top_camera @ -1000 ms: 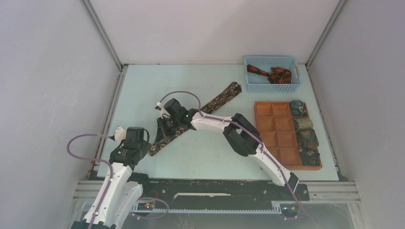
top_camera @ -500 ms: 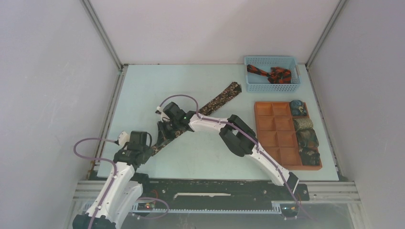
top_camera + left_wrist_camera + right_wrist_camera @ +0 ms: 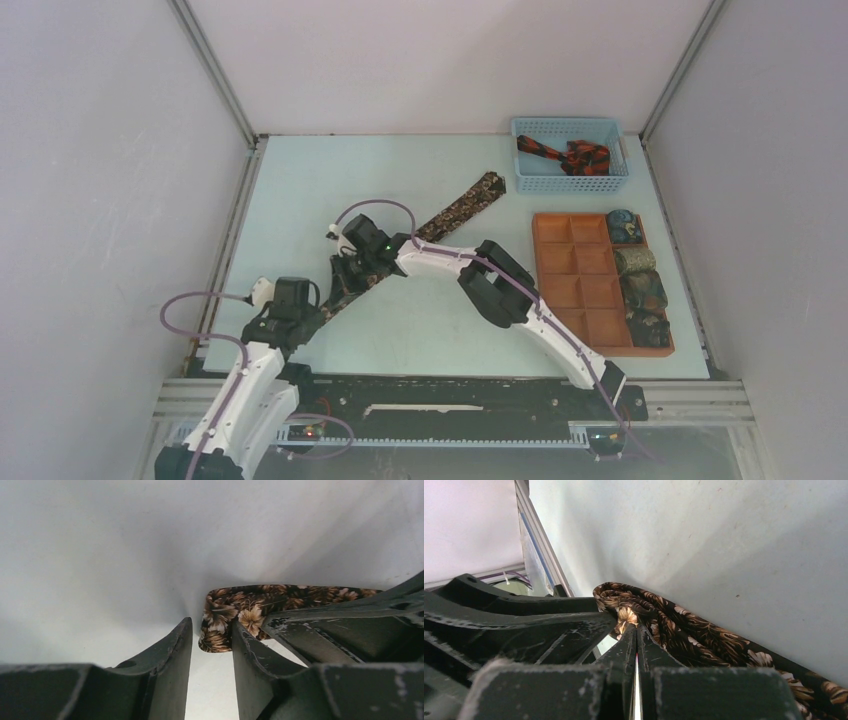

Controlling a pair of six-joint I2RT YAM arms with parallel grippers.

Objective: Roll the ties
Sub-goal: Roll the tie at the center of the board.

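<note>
Near the front edge of the worktop (image 3: 420, 170), the left tool (image 3: 210, 630) is held spread, with the end of the brown floral tie (image 3: 260, 600) lying flat at its tips. Further on, the tips of the right tool (image 3: 636, 630) are at that tie, pressed together and empty. The rest is stretched diagonally toward the blue basket (image 3: 570, 185), in which a black and red-orange tie (image 3: 572, 156) is heaped.

the dark brown tie (image 3: 465, 203) with tan flowers lies unrolled on the table (image 3: 300, 180), slanting from a squared end at near left up to far right. the black and red-orange tie (image 3: 570, 155) sits crumpled in the blue basket (image 3: 570, 183) at far right. four rolled ties (image 3: 634, 261) fill the rightmost column of the tray (image 3: 585, 295).
</note>
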